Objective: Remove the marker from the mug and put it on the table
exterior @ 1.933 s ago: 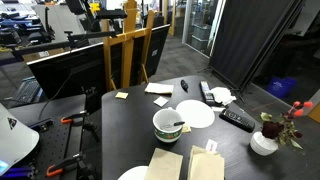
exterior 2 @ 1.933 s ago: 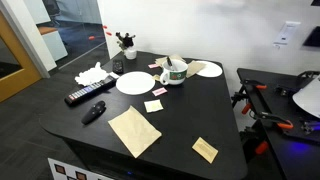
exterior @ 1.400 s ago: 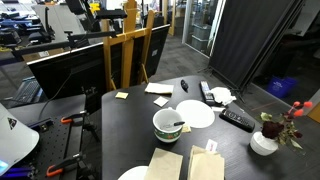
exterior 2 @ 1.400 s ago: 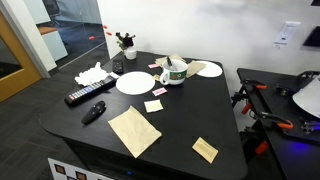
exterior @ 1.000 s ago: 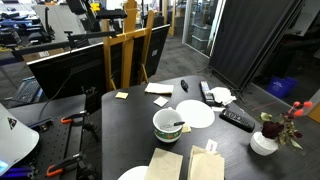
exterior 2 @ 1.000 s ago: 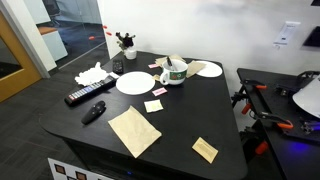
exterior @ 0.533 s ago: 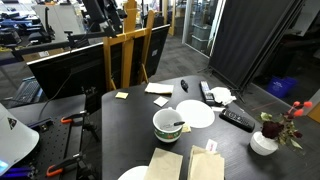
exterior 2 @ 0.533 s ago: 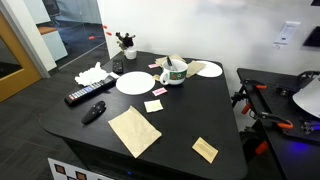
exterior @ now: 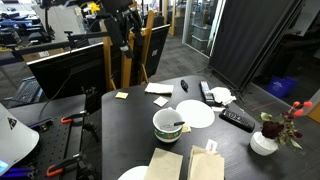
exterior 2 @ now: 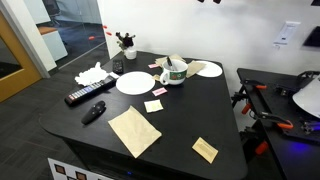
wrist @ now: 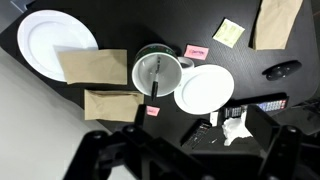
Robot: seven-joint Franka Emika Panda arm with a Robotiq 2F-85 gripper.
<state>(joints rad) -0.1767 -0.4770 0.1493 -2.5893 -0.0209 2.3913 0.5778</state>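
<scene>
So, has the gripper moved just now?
Yes. In an exterior view the gripper has come down into frame, in front of the wooden easel.

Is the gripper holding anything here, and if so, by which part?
Nothing is held. In the wrist view the gripper is open and empty, high above the table; the marker is in the mug, untouched.

Marker (wrist: 156, 76) inside mug (wrist: 168, 70); mug on table (wrist: 140, 25), plate (wrist: 205, 88) just beside, paper napkins (wrist: 92, 66) on opposite side.
</scene>
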